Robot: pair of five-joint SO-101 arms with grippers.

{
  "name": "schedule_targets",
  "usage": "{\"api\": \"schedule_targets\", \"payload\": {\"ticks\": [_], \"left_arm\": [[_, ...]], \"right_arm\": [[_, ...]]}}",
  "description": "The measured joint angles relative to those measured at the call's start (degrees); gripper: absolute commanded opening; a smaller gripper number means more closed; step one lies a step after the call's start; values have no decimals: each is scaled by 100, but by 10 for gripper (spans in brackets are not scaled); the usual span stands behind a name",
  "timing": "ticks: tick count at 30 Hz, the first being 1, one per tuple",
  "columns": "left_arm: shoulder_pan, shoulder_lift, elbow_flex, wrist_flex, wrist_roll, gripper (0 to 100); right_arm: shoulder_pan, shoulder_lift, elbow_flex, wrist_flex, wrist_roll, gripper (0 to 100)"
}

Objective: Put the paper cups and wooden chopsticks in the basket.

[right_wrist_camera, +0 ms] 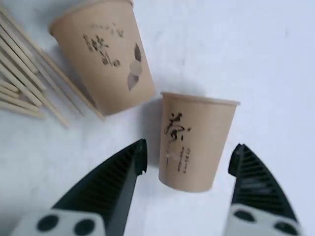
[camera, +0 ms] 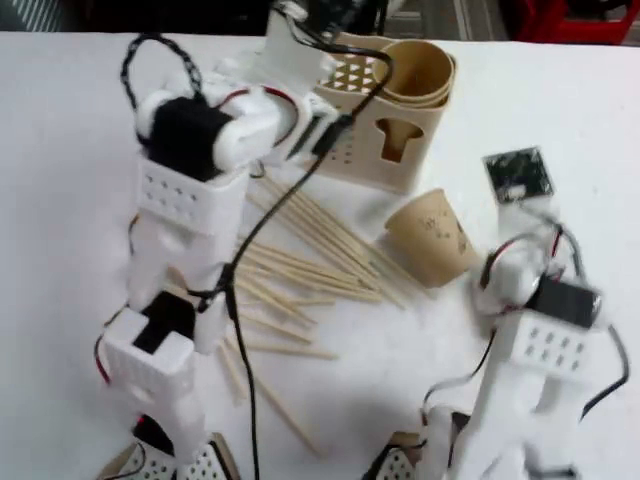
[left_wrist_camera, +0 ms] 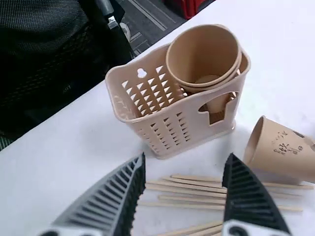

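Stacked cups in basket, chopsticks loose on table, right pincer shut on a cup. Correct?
Not quite. The right pincer is open, its fingers apart on either side of a paper cup, as the right wrist view shows. The rest holds.

A beige plastic basket (camera: pixel 425 160) stands upright, with triangular and round perforations and a mushroom-shaped cutout near one end of a long wall. Nested tan paper cups (camera: pixel 418 68) sit upright, mouths up, in the compartment at that cutout end. Thin pale wooden chopsticks (camera: pixel 300 262) lie flat in a loose, crossed scatter that starts beside the basket's long wall and fans away from it. Near the basket's cutout end, a printed tan paper cup (camera: pixel 430 235) lies on its side, its mouth toward the chopsticks. A second loose printed cup (right_wrist_camera: pixel 194 140) rests close beside it, farther from the basket. Whether the two touch is unclear.
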Motion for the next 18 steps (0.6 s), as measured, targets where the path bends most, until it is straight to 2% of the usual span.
{"api": "schedule_targets", "payload": {"ticks": [6,10,18], "left_arm": [[-211,-686,1064,0,0,260],[-211,-1477,2251,0,0,260],[-440,-3051,4220,-97,0,260]], "right_arm": [[484,1952,-1187,466,466,291],[510,2936,-1653,782,598,361],[527,3525,-1881,993,633,372]]}}
